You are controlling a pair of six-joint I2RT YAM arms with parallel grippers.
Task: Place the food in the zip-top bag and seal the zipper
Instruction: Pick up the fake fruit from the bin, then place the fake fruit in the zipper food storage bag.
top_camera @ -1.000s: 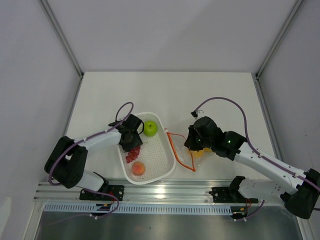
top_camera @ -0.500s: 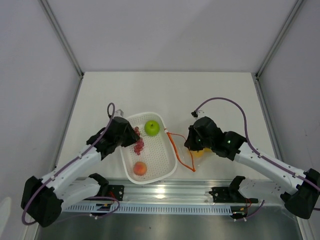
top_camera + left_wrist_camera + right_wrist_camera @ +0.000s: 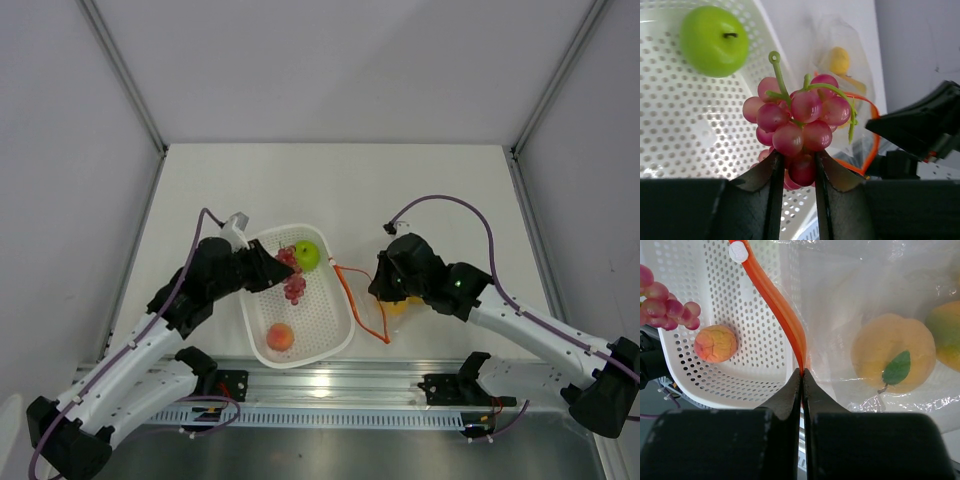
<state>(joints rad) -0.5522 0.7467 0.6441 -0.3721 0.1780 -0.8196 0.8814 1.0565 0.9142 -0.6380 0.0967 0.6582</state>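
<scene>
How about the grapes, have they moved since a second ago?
Yes. Held in the left gripper, the grapes have shifted away from the peach, toward the green apple at the white basket's far end.

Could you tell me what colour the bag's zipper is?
Orange; the zipper shows best in the right wrist view.

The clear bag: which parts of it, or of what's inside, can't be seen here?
- Top view: bag mostly under the right arm; contents just a yellow glimpse.
- Right wrist view: one fruit inside cut off by the right edge.
- Left wrist view: grapes cover part of it.
</scene>
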